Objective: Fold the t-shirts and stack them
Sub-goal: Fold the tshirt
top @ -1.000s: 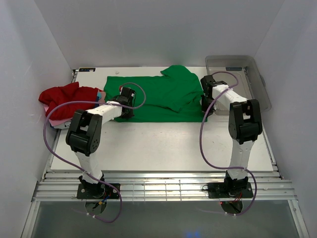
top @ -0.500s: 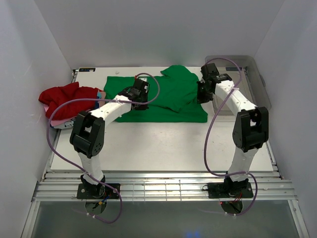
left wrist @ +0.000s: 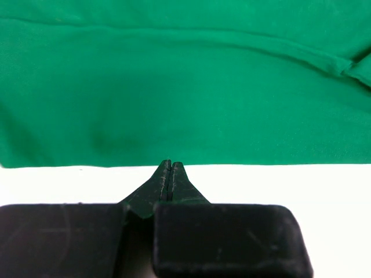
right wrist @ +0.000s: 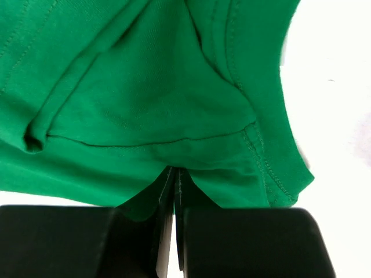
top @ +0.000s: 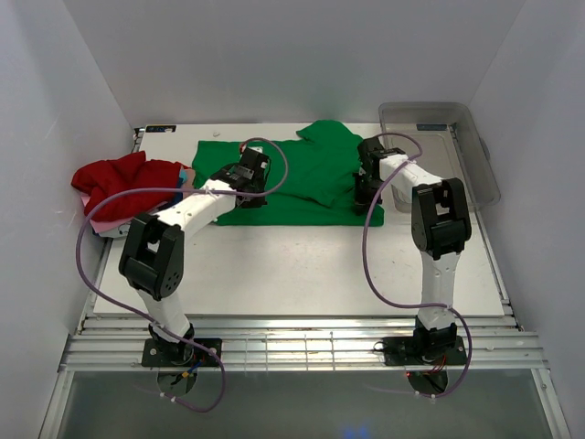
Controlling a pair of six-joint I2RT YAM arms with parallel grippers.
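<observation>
The bright green t-shirt (top: 306, 178) lies spread flat at the back middle of the table (top: 292, 265); it also fills the left wrist view (left wrist: 185, 87) and the right wrist view (right wrist: 145, 98). My left gripper (top: 251, 174) hangs over the shirt's left part. Its jaws (left wrist: 168, 164) are shut with nothing seen between them, the tips at a straight edge of the cloth. My right gripper (top: 365, 187) is at the shirt's right side, shut (right wrist: 175, 169) with green cloth puckered round its tips. The red t-shirt (top: 114, 176) lies bunched at the far left on top of the pink/white one (top: 110, 222).
A clear plastic bin (top: 452, 137) stands at the back right, just right of my right arm. White walls close in on the left, right and back. The table's near half is bare white surface.
My left gripper moved from the shirt's near left edge back and right over the shirt. My right gripper went toward the back, then came forward again. The shirt's outline is much the same.
</observation>
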